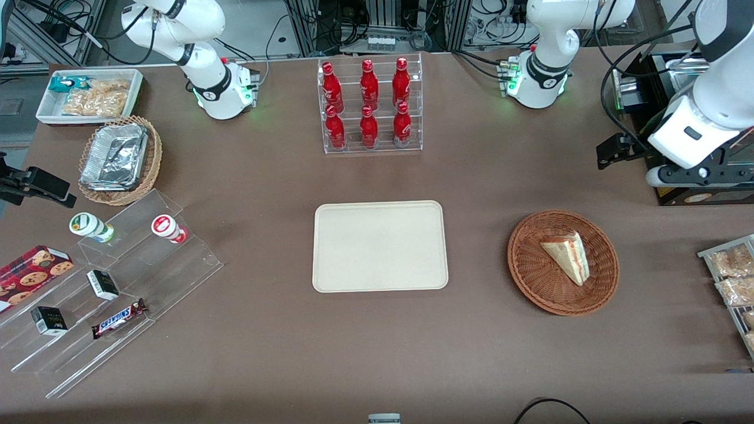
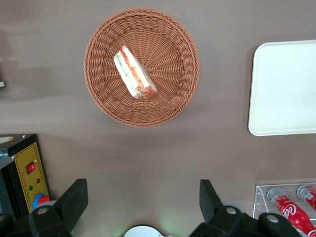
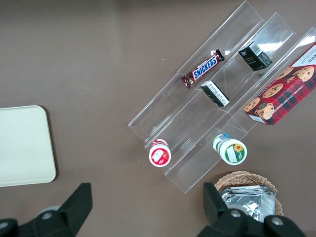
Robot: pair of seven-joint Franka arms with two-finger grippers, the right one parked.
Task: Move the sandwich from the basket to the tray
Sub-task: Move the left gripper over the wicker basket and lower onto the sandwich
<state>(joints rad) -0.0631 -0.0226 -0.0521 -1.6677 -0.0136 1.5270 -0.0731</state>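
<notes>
The sandwich (image 1: 568, 256), a pale triangular wedge with pink-red and green filling, lies in the round reddish-brown wicker basket (image 1: 530, 268). The cream-beige tray (image 1: 379, 246) lies flat at the table's middle, beside the basket toward the parked arm's end, with nothing on it. My left gripper (image 1: 698, 175) hangs high over the table, farther from the front camera than the basket and toward the working arm's end. In the left wrist view the gripper (image 2: 143, 200) is open wide and empty, well apart from the sandwich (image 2: 134, 74), the basket (image 2: 106, 94) and the tray (image 2: 286, 89).
A clear rack of red bottles (image 1: 370, 106) stands farther back than the tray. A black box with a yellow panel (image 2: 24, 173) sits near the gripper. Bagged pastries (image 1: 733, 277) lie at the working arm's end. Snack shelves (image 1: 112, 294), a foil-container basket (image 1: 118, 159) and a white bin (image 1: 88, 94) are at the parked arm's end.
</notes>
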